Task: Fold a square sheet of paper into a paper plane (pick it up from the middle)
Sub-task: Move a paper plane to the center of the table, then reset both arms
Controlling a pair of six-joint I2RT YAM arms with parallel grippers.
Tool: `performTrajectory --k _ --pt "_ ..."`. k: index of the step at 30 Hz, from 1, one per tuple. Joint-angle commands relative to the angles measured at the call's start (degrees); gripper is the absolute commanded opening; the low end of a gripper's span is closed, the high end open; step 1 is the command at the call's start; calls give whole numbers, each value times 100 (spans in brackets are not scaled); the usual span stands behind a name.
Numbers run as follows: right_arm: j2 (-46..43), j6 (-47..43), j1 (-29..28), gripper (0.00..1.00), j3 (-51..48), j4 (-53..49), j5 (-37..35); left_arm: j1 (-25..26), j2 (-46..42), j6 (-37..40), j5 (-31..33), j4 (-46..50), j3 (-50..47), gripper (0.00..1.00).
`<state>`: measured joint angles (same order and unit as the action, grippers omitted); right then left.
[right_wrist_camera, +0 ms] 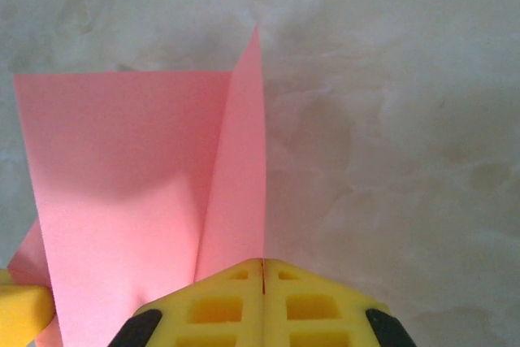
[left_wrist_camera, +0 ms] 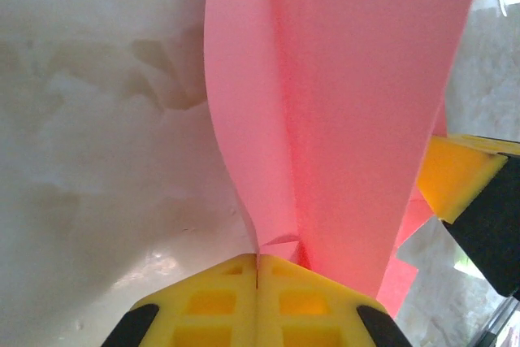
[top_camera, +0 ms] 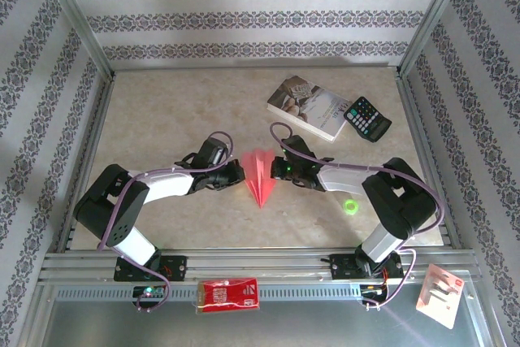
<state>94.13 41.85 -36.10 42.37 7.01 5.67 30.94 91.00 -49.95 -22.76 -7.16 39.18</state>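
Note:
The square sheet of paper now has the shape of a pink-red paper plane lying mid-table, its point toward the near edge. My left gripper is at its left side and my right gripper at its right side. In the left wrist view the yellow jaws are pressed together with the edge of a raised pink flap caught between them. In the right wrist view the jaws are likewise shut on the edge of an upright fold, beside a flat wing.
A paperback book and a black calculator lie at the back right. A small green object sits near the right arm. A red packet and a white-and-red packet rest below the front rail.

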Motion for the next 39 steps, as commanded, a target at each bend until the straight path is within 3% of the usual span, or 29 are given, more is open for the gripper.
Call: performTrajectory --k 1,8,15,24,27,29,32,35,39 --pt "109 -106 55 1 105 151 88 -115 -99 -75 161 -93 -113 0" --pt "100 -71 66 4 -9 238 145 -137 16 -39 -26 -247 -141 0" --pt "-98 -137 135 19 39 142 296 -158 15 48 -71 -109 -5 23" --pt "-1415 -568 542 36 46 -774 43 -515 -920 661 360 572 161 48" --pt "-1938 -1203 730 44 230 -1487 -861 -722 -1416 1213 996 987 296 59" --pt "-2215 -1698 812 51 315 -1810 -1922 -875 -1849 1646 1729 1215 327 67" --pt "-2436 -2307 990 68 227 -1766 -3330 -1032 -2489 2282 3083 1189 205 81" --pt "-2440 -2726 1298 83 66 -1394 -4181 -1194 -3031 2981 4294 568 -209 100" --pt "-2187 -3042 1860 97 -108 -847 -4602 -1633 -3249 3821 5020 -703 -881 100"
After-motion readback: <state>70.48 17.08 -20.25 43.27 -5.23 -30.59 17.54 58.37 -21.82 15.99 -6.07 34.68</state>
